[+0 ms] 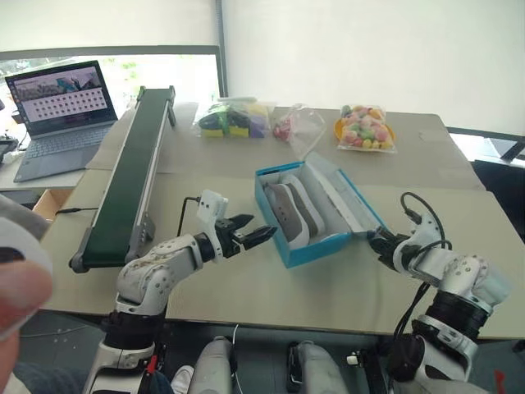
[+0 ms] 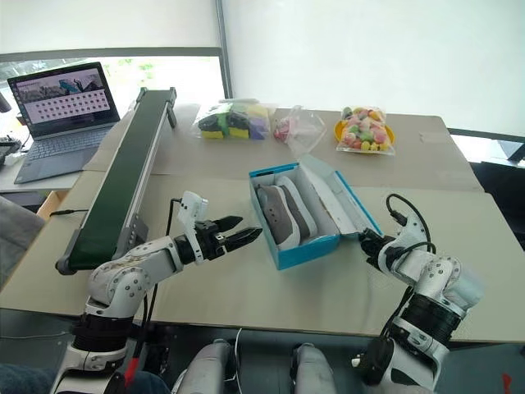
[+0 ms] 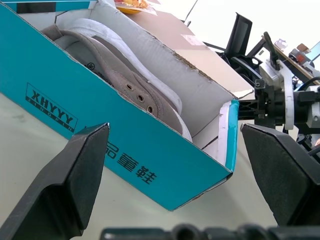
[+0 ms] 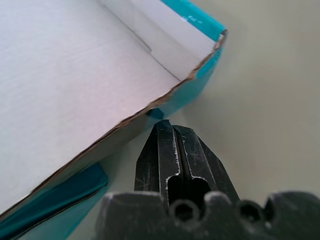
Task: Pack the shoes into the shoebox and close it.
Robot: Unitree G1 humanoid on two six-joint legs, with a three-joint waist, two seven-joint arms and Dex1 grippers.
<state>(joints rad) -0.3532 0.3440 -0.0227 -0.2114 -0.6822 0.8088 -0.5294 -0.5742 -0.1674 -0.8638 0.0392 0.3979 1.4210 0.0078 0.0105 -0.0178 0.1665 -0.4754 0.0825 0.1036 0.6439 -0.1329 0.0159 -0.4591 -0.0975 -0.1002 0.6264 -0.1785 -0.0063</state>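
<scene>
Currently shoes (image 2: 283, 212) both in the box (image 2: 305, 246), side by side, uppers showing, against the near end. Box mid-table (image 2: 246, 287), lid (image 2: 335, 197) hinged open, leaning out toward the right side. Packing looks done; closing not yet.

Right pincer (image 2: 367, 241) fingers pressed together, nothing held, tip tucked under the lid's free edge at the near corner. Left pincer (image 2: 244, 234) spread wide, empty, level, just short of the box's left wall, not touching.

Risks, as a guess:
- Closed tip under a thin cardboard edge: could slip off on the lift, lid drops back.
- Pushing sideways rather than up: light box slides or spins on the table, since left pincer not bracing it.
- Lid edge already ragged in the right wrist view; could tear or crease further.
- Shoe sitting high: lid may not seat flat.

Beyond: conveyor (image 2: 123, 176), laptop (image 2: 64, 115), bags (image 2: 234, 119) at the far edge, well apart.
</scene>
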